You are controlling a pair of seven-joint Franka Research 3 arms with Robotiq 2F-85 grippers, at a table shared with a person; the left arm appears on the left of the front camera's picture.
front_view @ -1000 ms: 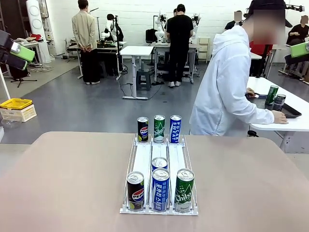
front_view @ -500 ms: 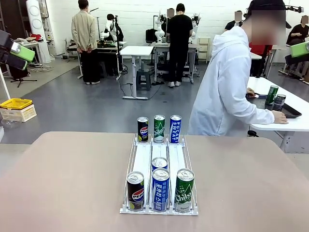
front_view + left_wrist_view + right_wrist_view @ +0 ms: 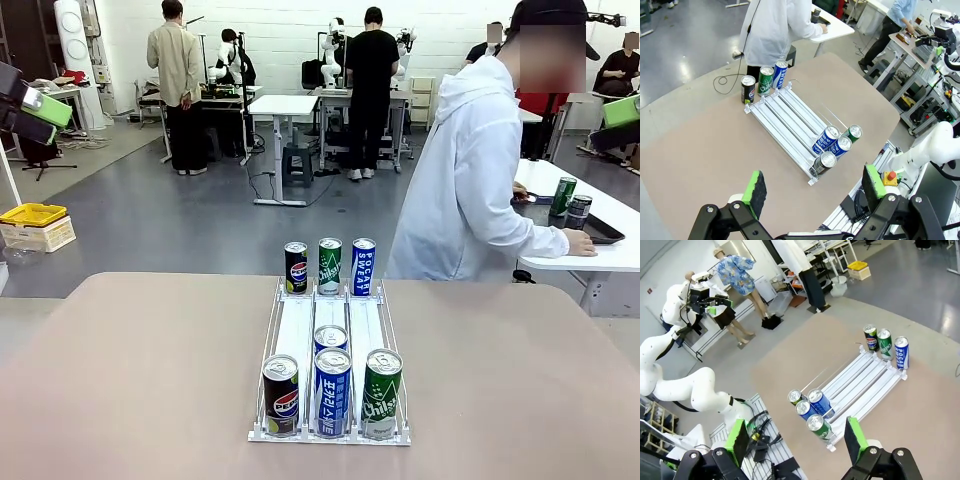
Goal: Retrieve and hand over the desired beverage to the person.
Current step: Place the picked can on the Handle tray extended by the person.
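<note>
Both my end effectors hang high above the table (image 3: 120, 380), fingers spread wide with nothing between them: left end effector (image 3: 815, 187), right end effector (image 3: 796, 440). The can rack (image 3: 331, 340) holds three cans at each end, plus what looks like a fourth near-end blue can. The person (image 3: 470, 180) stands beyond the far edge, turned toward a side table.

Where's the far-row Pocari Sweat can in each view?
Front view: Pocari Sweat can, far end of the rack, rightmost of three.
Left wrist view: upper left, right of the green can.
Right wrist view: right edge of the rack.
Shared landmark: the green can beside it.
</note>
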